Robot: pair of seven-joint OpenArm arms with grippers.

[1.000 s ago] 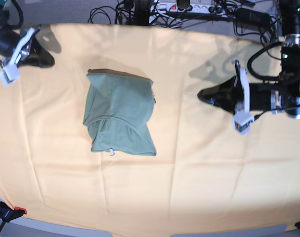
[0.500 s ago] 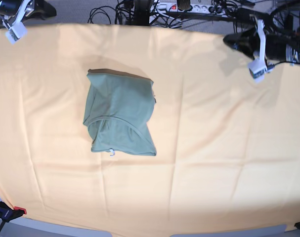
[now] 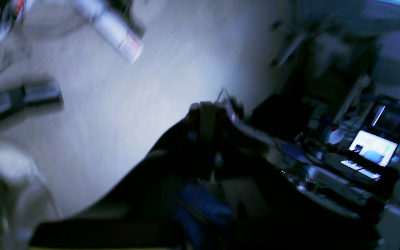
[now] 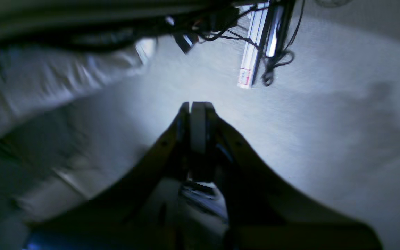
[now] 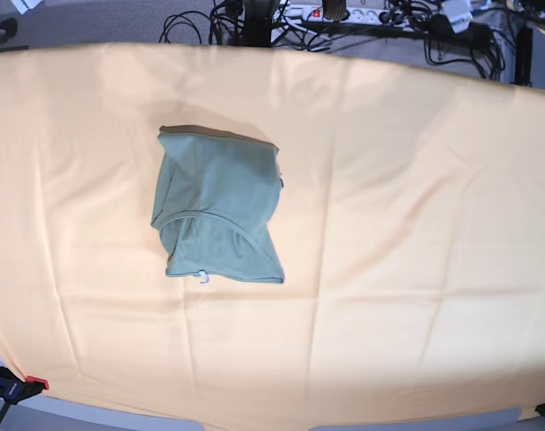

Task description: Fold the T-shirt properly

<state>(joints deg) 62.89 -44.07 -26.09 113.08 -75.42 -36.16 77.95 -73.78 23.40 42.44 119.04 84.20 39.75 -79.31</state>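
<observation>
The sage-green T-shirt [image 5: 216,208] lies folded into a compact, slightly wrinkled bundle on the left half of the table, with a small tag at its near edge. Neither arm shows over the table in the base view. In the left wrist view my left gripper [image 3: 208,107] is shut with nothing in it, held over grey floor away from the shirt. My right gripper [image 4: 196,106] is likewise shut and empty, above grey carpet. The shirt appears in neither wrist view.
A yellow-orange cloth [image 5: 416,224] covers the whole table. Cables and a power strip [image 5: 339,13] lie on the floor behind the far edge. A red clamp [image 5: 31,384] sits at the near left corner. A lit laptop screen [image 3: 372,147] shows in the left wrist view.
Both arms have pulled back past the table's far corners and almost left the base view. The T-shirt has not moved.
</observation>
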